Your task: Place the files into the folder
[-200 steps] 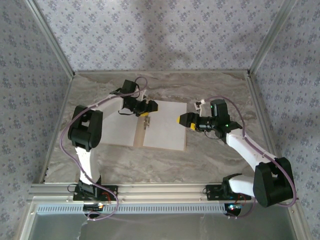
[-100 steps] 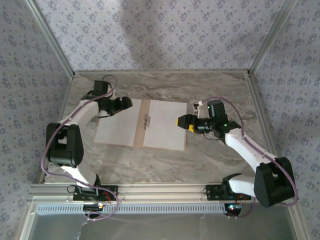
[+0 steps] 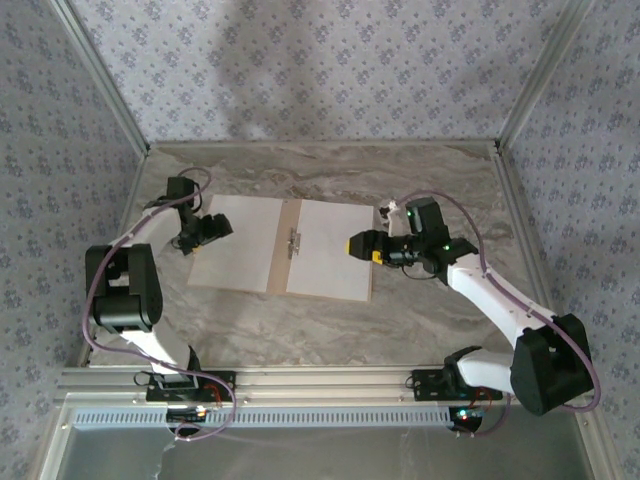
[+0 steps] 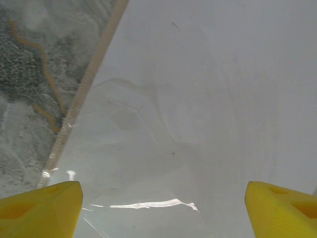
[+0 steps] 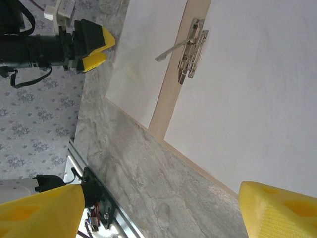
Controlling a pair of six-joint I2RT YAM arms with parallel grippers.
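**Left gripper** (image 3: 220,226): jaws spread wide, nothing held. It hangs over the left margin of the folder (image 3: 283,255).
**Right gripper** (image 3: 357,245): equally wide and empty, over the folder's right margin.
**Folder:** open and flat between the two grippers, with a white panel on each leaf. The left leaf (image 3: 240,250) lies under the left gripper and the right leaf (image 3: 325,258) under the right.
**Left wrist view:** shows gloss and faint ripples in the sheet beneath the fingers (image 4: 42,208), and the tan border just left of them.
**Right wrist view:** resolves the metal clip (image 5: 192,49) on the crease ahead of the fingers, its lever angled over the left leaf. From above the clip is a small mark.
**Surface:** grey-veined marble table (image 3: 420,320), with an aluminium rail (image 3: 320,382) at the arm bases.
**Room:** floral wallpaper (image 3: 330,70) and aluminium corner posts.
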